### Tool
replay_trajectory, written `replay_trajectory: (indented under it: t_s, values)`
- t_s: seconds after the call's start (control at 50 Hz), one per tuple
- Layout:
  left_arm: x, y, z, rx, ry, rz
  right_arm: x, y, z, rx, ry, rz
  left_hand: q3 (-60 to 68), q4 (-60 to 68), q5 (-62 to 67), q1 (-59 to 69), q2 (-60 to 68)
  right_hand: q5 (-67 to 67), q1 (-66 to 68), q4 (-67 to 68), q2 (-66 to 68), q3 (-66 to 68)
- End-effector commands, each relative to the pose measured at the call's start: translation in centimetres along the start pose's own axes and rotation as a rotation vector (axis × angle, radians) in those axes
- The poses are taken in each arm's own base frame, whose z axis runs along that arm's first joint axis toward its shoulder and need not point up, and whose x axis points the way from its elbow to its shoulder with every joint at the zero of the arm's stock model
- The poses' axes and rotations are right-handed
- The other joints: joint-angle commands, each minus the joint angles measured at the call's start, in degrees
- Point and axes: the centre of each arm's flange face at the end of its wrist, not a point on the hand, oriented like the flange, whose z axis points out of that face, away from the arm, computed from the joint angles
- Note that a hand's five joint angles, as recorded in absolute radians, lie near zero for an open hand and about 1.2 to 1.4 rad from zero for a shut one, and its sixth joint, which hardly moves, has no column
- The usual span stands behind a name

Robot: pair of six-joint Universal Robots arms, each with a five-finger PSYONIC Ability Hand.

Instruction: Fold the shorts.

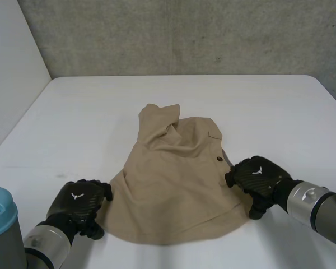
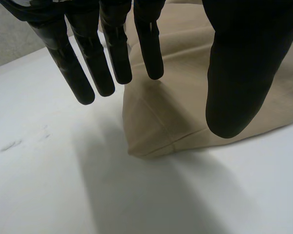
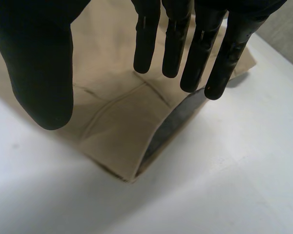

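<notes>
Shorts (image 1: 173,185) lie rumpled on the worktop (image 1: 89,112); soft, light cloth, I judge. Left robot hand (image 1: 81,203) at their eight o'clock, right robot hand (image 1: 256,178) at three, both spread and empty over corners I'd pinch.

The shorts (image 1: 173,185) lie mid-tabletop (image 1: 101,106).
By their near-left corner the left hand (image 1: 78,204); at their right edge the right hand (image 1: 257,176).

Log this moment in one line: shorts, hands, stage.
shorts: rumpled on table | left robot hand: open, over near corner | right robot hand: open, over other near corner | stage: pre-grasp
</notes>
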Motion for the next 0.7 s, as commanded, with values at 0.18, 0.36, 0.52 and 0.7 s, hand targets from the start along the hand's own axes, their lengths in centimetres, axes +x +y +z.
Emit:
replay_trajectory:
  t_s: [0.18,0.36,0.52,0.7]
  values:
    - [-0.6,0.1,1.1,0.005,-0.021,-0.016,-0.5,1.3,1.0,-0.029,-0.016,-0.065,-0.7,0.3,0.6,-0.4,0.0,2.3,6.9,2.8,2.3,3.0]
    - [-0.5,0.2,1.0,0.003,-0.015,-0.015,0.4,1.3,2.1,0.018,0.043,-0.083,-0.7,0.3,0.6,-0.4,0.0,47.2,51.9,47.7,47.3,48.0]
    - [-0.2,0.1,0.9,0.008,-0.001,-0.011,2.8,-0.2,3.1,0.112,0.162,0.051,-3.4,-2.4,-2.1,-3.1,-2.7,47.3,51.9,47.8,47.4,48.0]
    - [0.4,0.1,1.0,0.018,0.054,-0.008,2.9,-2.4,3.6,0.150,0.227,0.190,-8.9,-8.0,-7.7,-8.6,-8.2,47.3,51.9,47.8,47.4,48.0]
